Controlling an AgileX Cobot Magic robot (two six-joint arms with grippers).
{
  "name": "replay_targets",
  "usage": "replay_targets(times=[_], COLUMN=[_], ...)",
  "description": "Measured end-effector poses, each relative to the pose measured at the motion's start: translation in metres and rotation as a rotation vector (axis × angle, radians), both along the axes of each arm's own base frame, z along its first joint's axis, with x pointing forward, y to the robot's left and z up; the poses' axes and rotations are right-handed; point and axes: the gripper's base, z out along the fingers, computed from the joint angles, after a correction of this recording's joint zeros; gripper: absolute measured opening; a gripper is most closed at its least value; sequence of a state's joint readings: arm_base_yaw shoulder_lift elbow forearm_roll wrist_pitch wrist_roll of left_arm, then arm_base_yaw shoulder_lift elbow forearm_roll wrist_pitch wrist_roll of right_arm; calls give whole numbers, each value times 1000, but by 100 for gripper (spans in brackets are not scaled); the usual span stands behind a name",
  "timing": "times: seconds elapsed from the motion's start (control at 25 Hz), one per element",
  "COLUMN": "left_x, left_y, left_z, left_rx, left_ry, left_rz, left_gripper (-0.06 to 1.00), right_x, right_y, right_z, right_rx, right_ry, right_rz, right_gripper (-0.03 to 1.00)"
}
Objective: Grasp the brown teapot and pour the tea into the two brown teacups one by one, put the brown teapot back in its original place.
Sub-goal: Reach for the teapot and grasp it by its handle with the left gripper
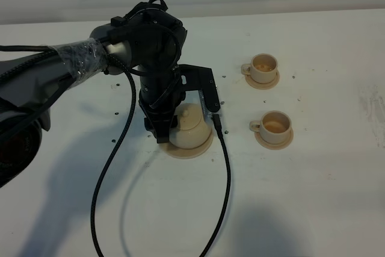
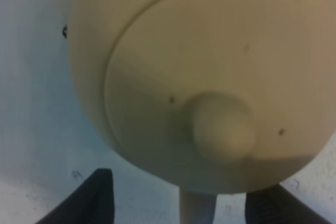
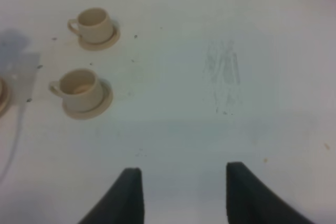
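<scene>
Released at the brown teapot's (image 1: pixel 194 126) 9 o'clock, the left end effector (image 1: pixel 161 135) may clamp the handle (image 2: pixel 197 208) off-centre, tipping the pot.

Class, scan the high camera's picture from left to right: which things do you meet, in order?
Plastic-wrapped arm → brown teapot on its saucer → the two teacups, far and near.

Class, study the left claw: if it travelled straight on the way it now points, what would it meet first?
Most likely the brown teapot: its loop handle sits right ahead, inside the open left claw. How close it is, the views don't show.
</scene>
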State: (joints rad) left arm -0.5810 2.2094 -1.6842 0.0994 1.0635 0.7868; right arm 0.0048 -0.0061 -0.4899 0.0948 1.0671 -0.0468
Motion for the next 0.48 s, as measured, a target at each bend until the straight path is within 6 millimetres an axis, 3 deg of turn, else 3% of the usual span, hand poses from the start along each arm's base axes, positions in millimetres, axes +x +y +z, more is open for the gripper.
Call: replay_targets(times=[0.24, 0.48], left_x=[0, 0], left_y=[-1, -1], left_z=[0, 0], left_rx=[-8, -8], left_ry=[0, 4], left_rz=[-19, -22], left_gripper=[52, 43], right_x=[0, 0], right_y=[0, 0], right_z=[0, 0], right_rx=[0, 0], right_ry=[0, 0], right_rz=[0, 0], right_gripper=[40, 40])
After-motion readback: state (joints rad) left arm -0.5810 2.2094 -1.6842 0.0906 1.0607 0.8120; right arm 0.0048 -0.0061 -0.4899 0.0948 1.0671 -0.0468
